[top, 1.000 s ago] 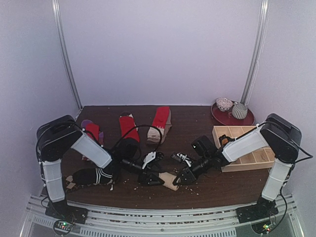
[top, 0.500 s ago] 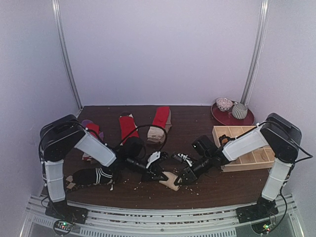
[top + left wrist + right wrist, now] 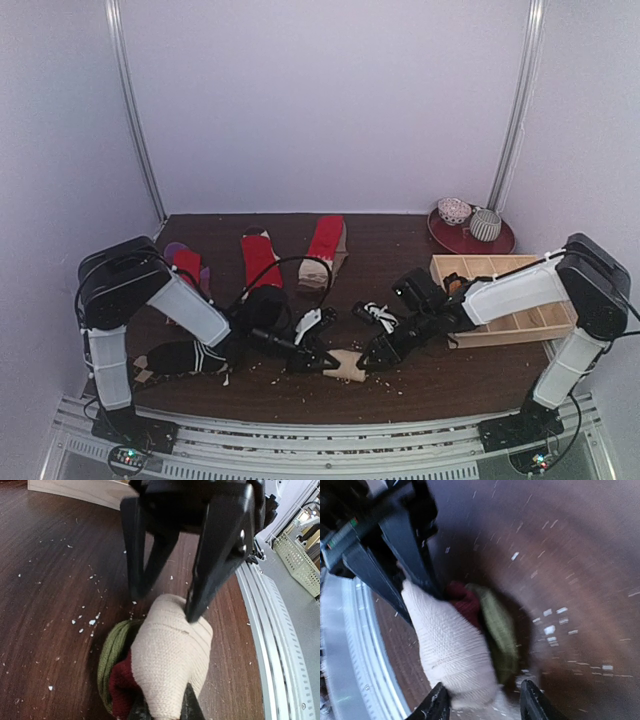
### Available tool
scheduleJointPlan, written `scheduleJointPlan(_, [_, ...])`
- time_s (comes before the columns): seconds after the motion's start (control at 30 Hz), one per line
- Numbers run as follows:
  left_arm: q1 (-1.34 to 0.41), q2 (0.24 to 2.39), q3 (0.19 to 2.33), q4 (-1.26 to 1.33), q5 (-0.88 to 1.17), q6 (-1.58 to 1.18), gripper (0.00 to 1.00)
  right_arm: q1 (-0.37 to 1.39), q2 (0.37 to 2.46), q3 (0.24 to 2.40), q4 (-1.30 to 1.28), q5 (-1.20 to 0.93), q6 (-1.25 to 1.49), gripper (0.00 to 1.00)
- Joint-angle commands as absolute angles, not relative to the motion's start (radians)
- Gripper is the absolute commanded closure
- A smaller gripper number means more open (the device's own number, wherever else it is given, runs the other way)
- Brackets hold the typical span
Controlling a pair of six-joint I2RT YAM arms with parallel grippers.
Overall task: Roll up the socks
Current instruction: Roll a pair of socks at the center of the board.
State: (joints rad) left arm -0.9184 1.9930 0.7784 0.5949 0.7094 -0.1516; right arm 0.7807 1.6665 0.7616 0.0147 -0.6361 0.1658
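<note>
A rolled beige sock (image 3: pixel 349 365) with red and green bands lies near the table's front edge, between both grippers. My left gripper (image 3: pixel 322 361) is shut on its near end; in the left wrist view the fingers (image 3: pixel 192 709) pinch the beige sock (image 3: pixel 169 662). My right gripper (image 3: pixel 372 357) stands open, its fingers (image 3: pixel 438 704) either side of the sock's (image 3: pixel 451 647) other end. A black sock with white stripes (image 3: pixel 186 355) lies flat at the front left. Three red socks (image 3: pixel 258 255) (image 3: pixel 326 239) (image 3: pixel 188 264) lie flat farther back.
A pale wooden compartment tray (image 3: pixel 498 324) stands at the right, under the right arm. A dark red plate (image 3: pixel 448 238) with two rolled balls sits at the back right. White crumbs are scattered over the dark wood round the roll.
My left gripper has shut on the beige sock's end. My right gripper has opened its jaws off the other end, and the right arm's elbow has shifted right.
</note>
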Motion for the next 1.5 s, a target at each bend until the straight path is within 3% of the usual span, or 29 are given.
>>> scheduleJointPlan(0.0, [-0.941, 2.085, 0.656, 0.305, 0.642, -0.259, 1.0, 0.795, 1.496, 0.735, 0.05, -0.289, 0.105, 0.5])
scheduleJointPlan(0.23, [-0.941, 2.093, 0.695, 0.213, 0.637, -0.241, 1.0, 0.943, 1.349, 0.608, 0.219, -0.176, -0.014, 0.37])
scheduleJointPlan(0.77, [-0.941, 2.112, 0.723, 0.175, 0.642, -0.219, 1.0, 1.028, 1.518, 0.568, 0.373, -0.21, 0.072, 0.3])
scheduleJointPlan(1.07, [-0.94, 2.108, 0.73, 0.182, 0.632, -0.213, 1.0, 1.036, 1.618, 0.572, 0.381, -0.336, 0.149, 0.65])
scheduleJointPlan(1.17, [-0.94, 2.055, 0.732, 0.208, 0.581, -0.196, 0.83, 1.029, 1.656, 0.57, 0.36, -0.376, 0.198, 0.72])
scheduleJointPlan(1.2, [-0.941, 2.03, 0.734, 0.218, 0.57, -0.181, 0.6, 1.018, 1.665, 0.57, 0.357, -0.401, 0.222, 0.73])
scheduleJointPlan(1.23, [-0.94, 2.008, 0.741, 0.225, 0.558, -0.165, 0.2, 1.009, 1.674, 0.572, 0.348, -0.422, 0.237, 0.73])
scheduleJointPlan(1.27, [-0.94, 1.979, 0.752, 0.233, 0.552, -0.144, 0.04, 1.003, 1.681, 0.574, 0.333, -0.439, 0.25, 0.73])
scheduleJointPlan(1.47, [-0.94, 1.806, 0.744, 0.403, 0.467, -0.008, 0.02, 0.952, 1.738, 0.623, 0.164, -0.517, 0.286, 0.74])
